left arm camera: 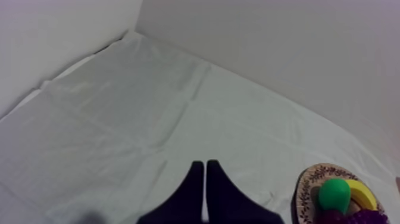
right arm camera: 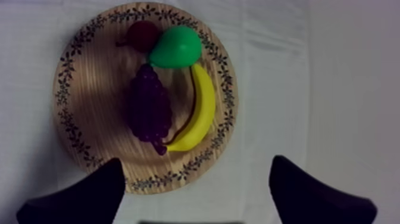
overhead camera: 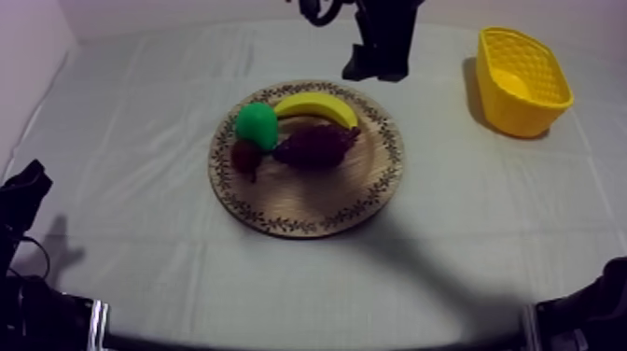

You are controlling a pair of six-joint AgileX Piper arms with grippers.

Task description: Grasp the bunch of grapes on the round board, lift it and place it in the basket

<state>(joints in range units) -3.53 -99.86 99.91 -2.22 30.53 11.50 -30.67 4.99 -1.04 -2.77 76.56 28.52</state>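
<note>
right hand (right arm camera: 195,165) spread wide by the board (right arm camera: 95,101); left hand (left arm camera: 205,164) closed, its view cutting off the grapes (right arm camera: 149,110).

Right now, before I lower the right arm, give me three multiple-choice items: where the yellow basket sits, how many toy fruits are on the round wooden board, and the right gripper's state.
1. Where is the yellow lattice basket relative to the round wooden board?
A) on it
B) off it, at the robot's right
C) off it, at the robot's left

2. How many toy fruits lie on the board?
A) two
B) three
C) four

3. The right gripper has its black fingers:
A) open, nothing between
B) shut on a fruit
C) shut together

1 B: it stands clear of the board's right edge.
2 C: yellow banana, green pear, purple bunch of grapes, small red fruit.
3 A: they stand wide apart above the board's rim.
</note>
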